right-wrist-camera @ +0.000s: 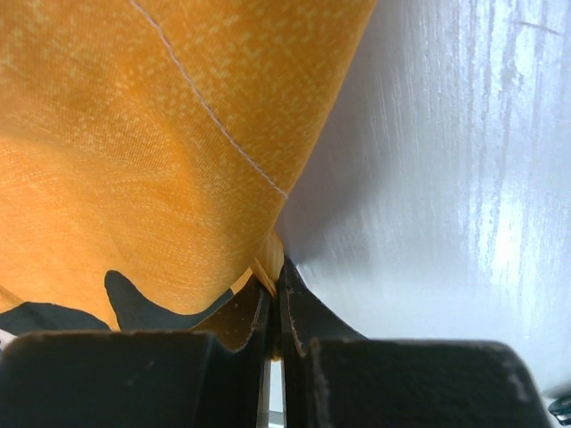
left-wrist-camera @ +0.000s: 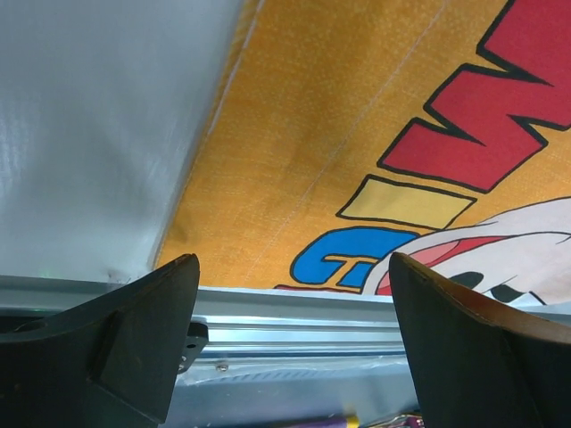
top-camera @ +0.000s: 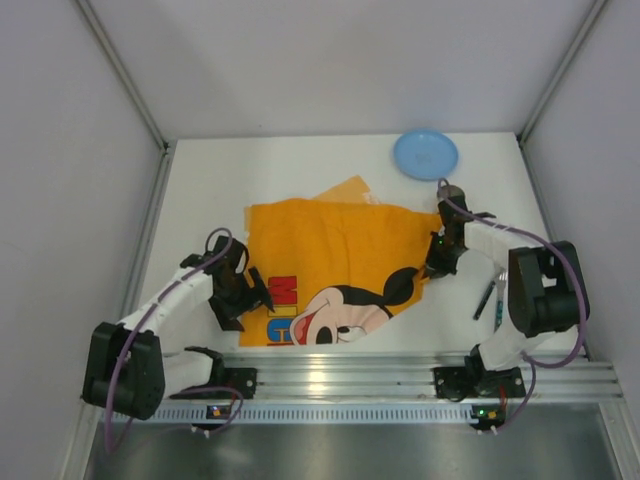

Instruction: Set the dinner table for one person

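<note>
Left gripper [top-camera: 252, 290] spread wide at orange placemat [top-camera: 330, 250] near-left corner; right gripper [top-camera: 436, 268] pinching placemat's right edge; white dinner table [top-camera: 200, 190] lying under placemat; blue plate [top-camera: 425, 154] beyond placemat's far-right corner.

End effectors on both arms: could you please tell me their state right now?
Left end effector: open, empty.
Right end effector: closed on the orange cartoon-mouse cloth placemat.

The placemat [top-camera: 335, 265] hogs mid dinner table [top-camera: 210, 190]; far-left stretch is open, blue plate [top-camera: 426, 154] blocks the far-right corner (cutlery [top-camera: 485, 300] clutters near-right).
</note>
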`<state>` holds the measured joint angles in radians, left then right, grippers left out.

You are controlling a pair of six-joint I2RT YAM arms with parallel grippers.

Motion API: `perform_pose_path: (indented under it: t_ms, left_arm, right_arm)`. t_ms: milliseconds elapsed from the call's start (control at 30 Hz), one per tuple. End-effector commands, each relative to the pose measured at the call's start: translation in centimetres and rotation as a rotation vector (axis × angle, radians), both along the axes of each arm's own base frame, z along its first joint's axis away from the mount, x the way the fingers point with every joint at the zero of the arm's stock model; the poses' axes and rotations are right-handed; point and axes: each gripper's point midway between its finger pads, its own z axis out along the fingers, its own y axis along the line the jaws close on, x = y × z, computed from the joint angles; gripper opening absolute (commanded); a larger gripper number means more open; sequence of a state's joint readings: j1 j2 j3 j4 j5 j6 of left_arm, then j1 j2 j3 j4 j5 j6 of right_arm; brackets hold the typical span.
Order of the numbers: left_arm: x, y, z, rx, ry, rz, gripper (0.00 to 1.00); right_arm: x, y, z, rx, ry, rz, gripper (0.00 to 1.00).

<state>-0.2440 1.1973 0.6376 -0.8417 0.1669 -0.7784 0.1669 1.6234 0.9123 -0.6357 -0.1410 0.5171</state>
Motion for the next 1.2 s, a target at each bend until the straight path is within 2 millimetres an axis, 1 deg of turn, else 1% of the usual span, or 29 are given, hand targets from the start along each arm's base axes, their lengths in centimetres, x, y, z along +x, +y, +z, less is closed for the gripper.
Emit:
perform_pose_path:
  t_ms: [0, 100, 133, 200, 233, 300, 367, 467, 667, 733, 767, 833, 867, 967, 1000, 1067, 1100, 1133, 1167]
  left_arm:
    - [-0.5, 1.0, 0.5, 0.058, -0.012, 0.045, 0.92]
    - [-1.1, 2.0, 0.7, 0.102, -0.032, 0.077, 0.92]
    - [-1.0, 2.5, 0.7, 0.126, -0.047, 0.088, 0.92]
    - [-1.1, 2.6, 0.7, 0.134, -0.043, 0.098, 0.92]
    - [-0.8, 3.1, 0.6, 0.162, -0.055, 0.104, 0.92]
    - [-0.8, 3.1, 0.4, 0.167, -0.046, 0.108, 0.92]
    - [-0.9, 2.8, -0.2, 0.153, -0.029, 0.096, 0.90]
    - [-1.2, 1.4, -0.8, 0.094, -0.005, 0.069, 0.89]
    - [-1.5, -0.3, -2.2, 0.054, 0.008, 0.037, 0.89]
    - [-1.7, -0.9, -2.4, 0.018, 0.007, 0.039, 0.83]
    - [-2.2, -0.9, -2.9, 0.016, 0.020, 0.040, 0.82]
    - [-2.1, -1.6, -3.3, -0.019, 0.009, 0.031, 0.76]
    - [-2.7, -1.6, -3.9, -0.024, 0.023, 0.029, 0.75]
    - [-2.5, -1.9, -4.3, -0.035, 0.014, 0.031, 0.68]
    - [-2.3, -2.0, -4.3, -0.033, 0.006, 0.024, 0.66]
    - [-1.5, -2.2, -4.1, -0.038, -0.016, 0.019, 0.44]
    - [-1.5, -2.4, -4.2, -0.044, -0.016, 0.016, 0.31]
    - [-1.0, -2.7, -4.1, -0.060, -0.027, 0.013, 0.21]
    - [-0.8, -3.2, -3.9, -0.079, -0.031, 0.009, 0.06]
  right_arm:
    - [0.1, -1.3, 0.8, -0.043, -0.036, -0.034, 0.00]
    - [0.0, -1.7, 1.2, -0.042, -0.047, -0.044, 0.00]
    - [-0.1, -1.9, 1.3, -0.042, -0.046, -0.050, 0.00]
    - [-0.4, -2.4, 1.4, -0.043, -0.049, -0.056, 0.00]
    - [-0.5, -2.4, 1.4, -0.044, -0.048, -0.053, 0.00]
    - [-0.8, -2.8, 1.4, -0.046, -0.049, -0.055, 0.00]
    - [-1.2, -3.0, 1.3, -0.047, -0.045, -0.055, 0.00]
    - [-1.6, -3.3, 1.1, -0.051, -0.039, -0.055, 0.00]
    - [-1.8, -3.4, 0.9, -0.055, -0.036, -0.051, 0.00]
    - [-1.8, -3.5, 0.8, -0.060, -0.036, -0.049, 0.00]
    - [-1.8, -3.5, 0.8, -0.062, -0.036, -0.047, 0.00]
    - [-1.7, -3.6, 0.8, -0.063, -0.037, -0.048, 0.00]
    - [-1.7, -3.6, 0.7, -0.065, -0.035, -0.047, 0.00]
    - [-1.7, -3.6, 0.7, -0.065, -0.034, -0.042, 0.00]
    - [-1.7, -3.7, 0.6, -0.067, -0.033, -0.043, 0.00]
    - [-1.8, -3.7, 0.5, -0.069, -0.029, -0.035, 0.00]
    - [-1.9, -3.6, 0.5, -0.067, -0.030, -0.031, 0.00]
    - [-1.9, -3.6, 0.5, -0.068, -0.030, -0.030, 0.00]
    - [-1.9, -3.6, 0.5, -0.065, -0.029, -0.025, 0.00]
